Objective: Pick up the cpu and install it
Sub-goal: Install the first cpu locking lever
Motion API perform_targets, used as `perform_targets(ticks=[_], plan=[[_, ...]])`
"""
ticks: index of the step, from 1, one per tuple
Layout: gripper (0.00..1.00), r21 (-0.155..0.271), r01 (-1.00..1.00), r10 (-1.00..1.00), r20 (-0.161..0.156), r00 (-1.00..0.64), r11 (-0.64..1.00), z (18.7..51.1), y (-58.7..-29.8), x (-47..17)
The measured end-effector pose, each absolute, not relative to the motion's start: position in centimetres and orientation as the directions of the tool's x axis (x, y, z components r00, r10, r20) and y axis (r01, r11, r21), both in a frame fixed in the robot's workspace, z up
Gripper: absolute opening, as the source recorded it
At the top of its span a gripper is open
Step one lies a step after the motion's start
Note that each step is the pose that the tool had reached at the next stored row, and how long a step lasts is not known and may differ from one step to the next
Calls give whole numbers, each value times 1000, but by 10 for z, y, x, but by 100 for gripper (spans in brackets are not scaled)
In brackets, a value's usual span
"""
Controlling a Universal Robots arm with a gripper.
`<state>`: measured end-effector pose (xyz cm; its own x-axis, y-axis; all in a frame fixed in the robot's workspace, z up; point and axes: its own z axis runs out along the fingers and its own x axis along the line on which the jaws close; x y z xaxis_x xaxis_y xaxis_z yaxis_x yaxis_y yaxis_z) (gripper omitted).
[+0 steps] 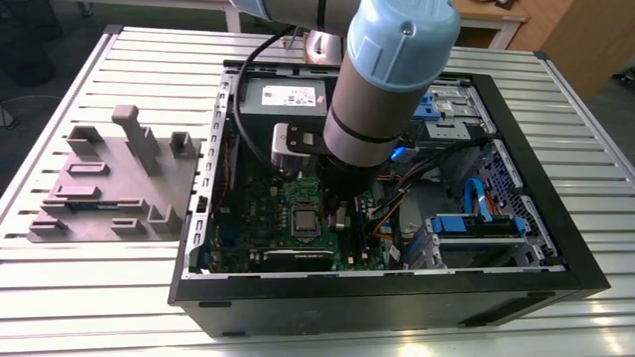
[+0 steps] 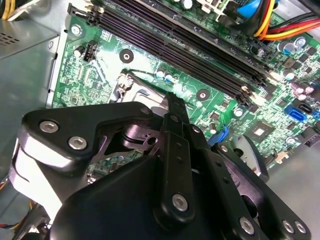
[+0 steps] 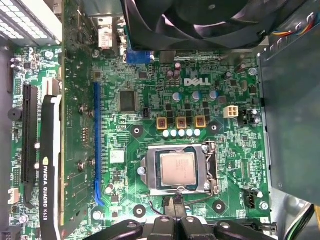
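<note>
The cpu (image 3: 177, 169), a silver square chip, lies flat inside the metal-framed socket (image 3: 146, 172) on the green motherboard (image 3: 150, 100). In the exterior view the cpu (image 1: 303, 219) shows in the front left part of the open computer case. My gripper (image 3: 175, 204) hovers just beside the socket's edge, off the chip, with its black fingers (image 2: 176, 115) pressed together and nothing between them. In the exterior view the gripper (image 1: 343, 213) hangs low inside the case, to the exterior view's right of the chip.
The black case wall (image 1: 397, 297) rings the board. A graphics card (image 3: 47, 165) and a blue slot (image 3: 96, 145) lie on one side; memory slots (image 2: 190, 45) and orange and yellow cables (image 2: 270, 22) on another. A black fan (image 3: 200, 20) and grey power supply (image 1: 288, 97) stand nearby. A grey fixture (image 1: 114, 182) rests outside.
</note>
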<state>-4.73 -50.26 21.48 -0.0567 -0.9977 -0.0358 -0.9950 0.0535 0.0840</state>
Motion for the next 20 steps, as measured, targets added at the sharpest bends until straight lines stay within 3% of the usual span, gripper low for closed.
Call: perform_targets(ticks=[20], plan=[[10, 83, -996, -999, -36, -24, 21, 207, -504, -45]])
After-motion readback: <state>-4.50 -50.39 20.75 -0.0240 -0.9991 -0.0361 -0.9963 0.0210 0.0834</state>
